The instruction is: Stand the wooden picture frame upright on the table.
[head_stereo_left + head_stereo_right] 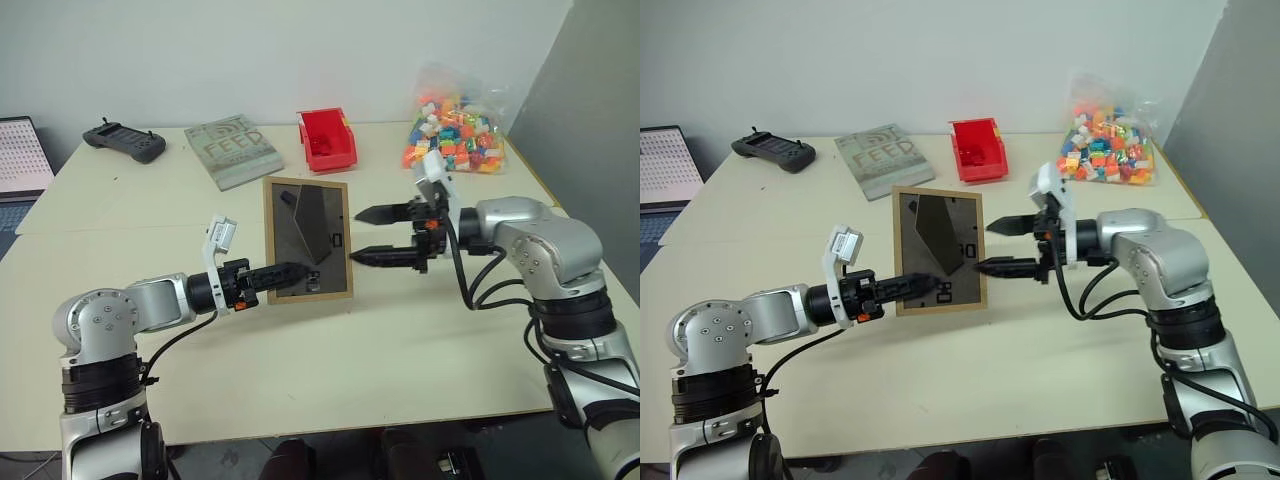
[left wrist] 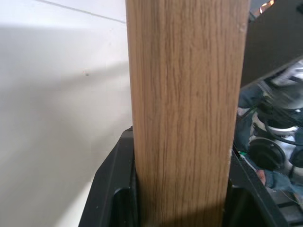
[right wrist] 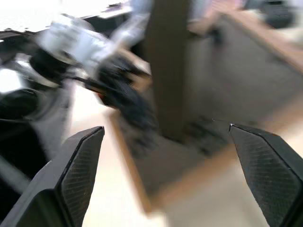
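I am holding the wooden picture frame (image 1: 307, 238) over the table (image 1: 400, 340) with my left gripper (image 1: 295, 270), its two black fingers pinching the frame's lower left edge; the wrist view shows the light-wood rail wedged between them. The frame is held at a tilt with its dark back panel facing me, so the stand (image 1: 318, 222) is folding out toward my side. My right gripper (image 1: 385, 235) is hanging just to the right of the frame's edge, its fingers spread wide and holding nothing, one above the other and pointing at the frame. I judge the left pinch is steadying the frame while the right stays clear of the stand. I cannot tell whether the frame's bottom edge is touching the tabletop.
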Motion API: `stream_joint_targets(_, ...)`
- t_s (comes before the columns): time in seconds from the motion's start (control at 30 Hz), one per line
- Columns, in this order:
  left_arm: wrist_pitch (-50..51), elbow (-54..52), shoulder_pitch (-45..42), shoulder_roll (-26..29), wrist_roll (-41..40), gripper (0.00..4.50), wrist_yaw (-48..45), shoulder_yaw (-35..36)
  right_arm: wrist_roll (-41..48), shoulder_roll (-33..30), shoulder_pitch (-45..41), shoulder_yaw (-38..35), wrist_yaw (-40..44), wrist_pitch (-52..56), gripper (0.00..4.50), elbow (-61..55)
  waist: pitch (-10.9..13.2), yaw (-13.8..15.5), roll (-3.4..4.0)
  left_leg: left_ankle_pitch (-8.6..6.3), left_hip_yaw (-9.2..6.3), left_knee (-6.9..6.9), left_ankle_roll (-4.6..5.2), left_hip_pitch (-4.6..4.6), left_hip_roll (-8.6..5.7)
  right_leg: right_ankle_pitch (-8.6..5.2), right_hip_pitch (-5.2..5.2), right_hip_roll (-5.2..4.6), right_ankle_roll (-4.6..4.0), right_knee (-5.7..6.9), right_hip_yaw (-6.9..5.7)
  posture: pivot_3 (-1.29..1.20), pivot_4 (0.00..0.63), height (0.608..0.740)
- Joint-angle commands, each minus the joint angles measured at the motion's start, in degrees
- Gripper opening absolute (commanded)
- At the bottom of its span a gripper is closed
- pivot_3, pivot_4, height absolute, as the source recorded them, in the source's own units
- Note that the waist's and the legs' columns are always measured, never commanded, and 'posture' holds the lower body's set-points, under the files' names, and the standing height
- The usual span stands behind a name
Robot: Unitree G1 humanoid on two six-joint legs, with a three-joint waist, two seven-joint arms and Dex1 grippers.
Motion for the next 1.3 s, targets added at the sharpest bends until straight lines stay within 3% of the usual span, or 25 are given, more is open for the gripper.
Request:
stream_joint_targets(0.03, 7.4, 3.9, -2.6, 0.6, -8.2, 1.28, 2.9, 4.3, -16.5, -3.2, 2.9, 0.1, -5.5, -34.6, 4.48, 6.1, 0.0, 0.1, -0.02, 0.00, 0.00, 0.00, 0.00, 0.00, 0.00, 0.00, 0.00, 0.00, 0.00, 0.00, -0.01, 0.00, 0.150, 0.740)
stream_joint_targets(0.13, 8.5, 10.2, -3.3, 3.9, -19.2, 1.28, 6.9, 2.4, -36.6, -5.8, 3.7, 4.1, -20.7, -74.4, 4.48, 18.7, 0.0, 0.0, -0.05, 0.00, 0.10, 0.02, 0.00, 0.00, -0.01, 0.00, 0.02, 0.01, 0.02, 0.00, 0.02, 0.00, 0.150, 0.740)
stream_joint_targets(0.23, 8.5, 14.1, -3.4, 6.7, -29.2, 1.28, 11.0, -0.3, -55.1, -6.2, 1.7, 7.0, -39.1, -97.7, 4.48, 27.0, 0.0, -0.1, -0.06, 0.02, 0.21, 0.04, -0.03, 0.04, 0.00, -0.01, -0.09, 0.01, 0.03, 0.15, 0.14, 0.00, 0.150, 0.740)
stream_joint_targets(0.3, 6.7, 14.0, -2.4, 8.8, -36.1, 1.28, 14.3, -3.2, -65.9, -5.3, -0.5, 9.1, -51.3, -102.1, 4.48, 30.2, 0.0, -0.2, -0.06, 0.03, 0.33, 0.03, -0.05, 0.03, -0.01, -0.02, -0.26, 0.02, 0.02, 0.31, 0.31, 0.00, 0.150, 0.740)
stream_joint_targets(0.4, 1.0, 12.8, 0.0, 11.7, -46.4, 1.28, 20.0, -8.2, -74.2, -2.6, -3.7, 10.8, -62.8, -105.3, 4.48, 33.6, 0.0, -0.8, -0.09, 0.06, 0.35, 0.03, -0.11, 0.07, -0.02, -0.02, -0.35, 0.06, 0.02, 0.43, 0.44, 0.00, 0.150, 0.740)
stream_joint_targets(0.53, -2.4, 9.7, 2.2, 12.2, -48.6, 1.28, 21.0, -11.1, -81.7, 1.2, -7.6, 14.0, -73.2, -105.7, 4.48, 35.4, 0.0, -1.0, -0.09, 0.10, 0.31, 0.02, -0.17, 0.14, 0.00, -0.04, -0.33, 0.15, -0.03, 0.47, 0.47, 0.00, 0.150, 0.740)
stream_joint_targets(0.6, -3.5, 8.5, 3.1, 12.3, -48.6, 1.28, 20.6, -11.8, -82.2, 2.3, -8.7, 15.3, -75.1, -107.0, 4.48, 36.2, 0.0, -1.1, -0.10, 0.10, 0.30, 0.02, -0.18, 0.16, 0.00, -0.05, -0.31, 0.16, -0.05, 0.47, 0.47, 0.00, 0.150, 0.740)
stream_joint_targets(0.7, -4.5, 7.8, 4.1, 12.7, -48.6, 1.28, 20.0, -12.3, -82.0, 2.5, -9.6, 16.2, -77.0, -108.9, 4.03, 36.2, 0.0, -0.8, -0.10, 0.10, 0.27, 0.02, -0.18, 0.16, 0.00, -0.05, -0.25, 0.18, -0.05, 0.41, 0.44, 0.00, 0.150, 0.740)
stream_joint_targets(0.93, -6.7, 5.3, 6.0, 13.0, -48.6, 1.28, 19.8, -12.9, -83.3, 1.6, -10.5, 17.9, -78.6, -109.1, 2.32, 37.7, 0.0, -0.8, -0.10, 0.10, 0.27, 0.03, -0.18, 0.18, -0.01, -0.05, -0.22, 0.18, -0.05, 0.42, 0.45, 0.00, 0.150, 0.740)
stream_joint_targets(1.1, -8.7, 3.9, 7.0, 13.0, -48.6, 1.28, 20.7, -12.8, -82.6, 0.8, -11.1, 18.3, -78.3, -109.9, 1.53, 38.8, 0.0, -1.0, -0.11, 0.10, 0.28, 0.03, -0.17, 0.19, 0.00, -0.05, -0.22, 0.20, -0.05, 0.42, 0.48, 0.00, 0.150, 0.740)
stream_joint_targets(1.17, -11.6, 4.1, 7.6, 12.8, -48.6, 1.98, 24.1, -11.8, -80.0, 0.7, -11.7, 18.5, -76.5, -110.7, 1.51, 40.9, 0.0, -1.0, -0.11, 0.10, 0.28, 0.03, -0.17, 0.18, 0.01, -0.05, -0.21, 0.21, -0.05, 0.42, 0.47, 0.00, 0.150, 0.740)
stream_joint_targets(1.3, -16.2, 4.0, 6.8, 13.7, -48.6, 2.75, 28.1, -8.6, -71.6, 1.1, -12.7, 19.8, -68.7, -114.1, 1.33, 47.4, 0.0, -1.0, -0.13, 0.10, 0.32, 0.03, -0.17, 0.18, 0.02, -0.05, -0.19, 0.20, -0.05, 0.41, 0.48, 0.00, 0.150, 0.740)
